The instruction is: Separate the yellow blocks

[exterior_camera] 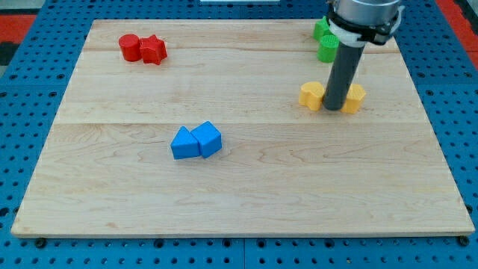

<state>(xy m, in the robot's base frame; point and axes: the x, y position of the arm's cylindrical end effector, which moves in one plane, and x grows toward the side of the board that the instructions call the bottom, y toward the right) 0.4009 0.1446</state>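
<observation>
Two yellow blocks lie at the view's right on the wooden board (pixel 239 187). One yellow block (pixel 311 95) is on the left of my rod and the other yellow block (pixel 355 98) is on its right, partly hidden by the rod. My tip (pixel 334 109) stands on the board between them, close to both; I cannot tell whether it touches them.
Two green blocks (pixel 326 41) sit together at the view's top right, partly behind the arm. A red cylinder (pixel 130 47) and a red star-like block (pixel 153 50) touch at the top left. Two blue blocks (pixel 196 141) touch near the middle left.
</observation>
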